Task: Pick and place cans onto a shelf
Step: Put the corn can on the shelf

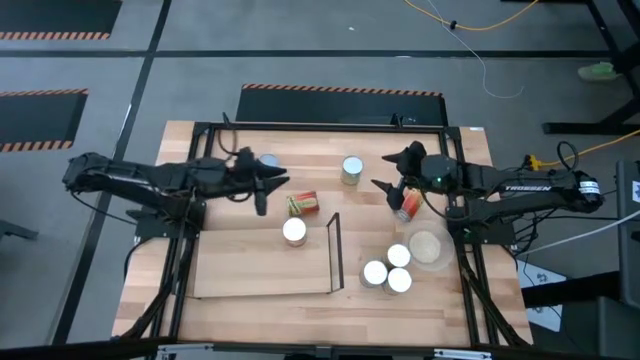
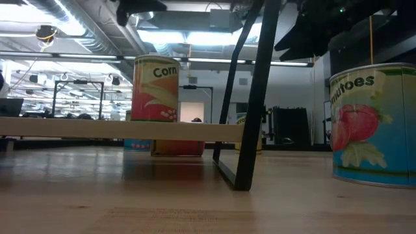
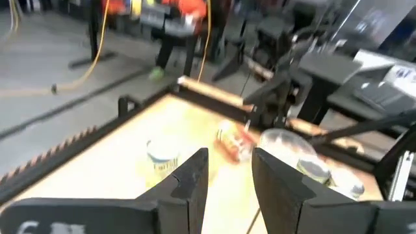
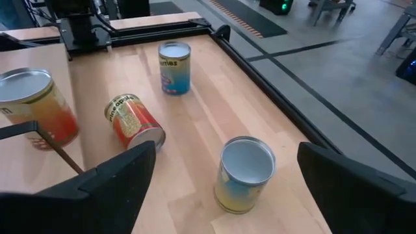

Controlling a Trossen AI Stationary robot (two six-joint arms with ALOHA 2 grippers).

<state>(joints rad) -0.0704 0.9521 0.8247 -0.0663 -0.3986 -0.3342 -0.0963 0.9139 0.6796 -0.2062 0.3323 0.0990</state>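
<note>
One can (image 1: 294,231) stands upright on the shelf (image 1: 250,270), next to the shelf's black frame (image 1: 335,250). A second can (image 1: 351,170) stands on the tabletop. A red one (image 1: 302,203) lies on its side. My right gripper (image 1: 383,185) hovers open above the table, facing the standing can (image 4: 246,172), with nothing between its fingers. My left gripper (image 1: 275,185) hovers open beside another can (image 1: 268,162); its narrow gap (image 3: 231,175) holds nothing.
A can (image 1: 408,205) lies on its side under the right arm. Three upright cans (image 1: 390,270) cluster beside a beige dish (image 1: 428,247) at the near right. The black table frame (image 1: 320,127) rims the tabletop. The shelf's left part is bare.
</note>
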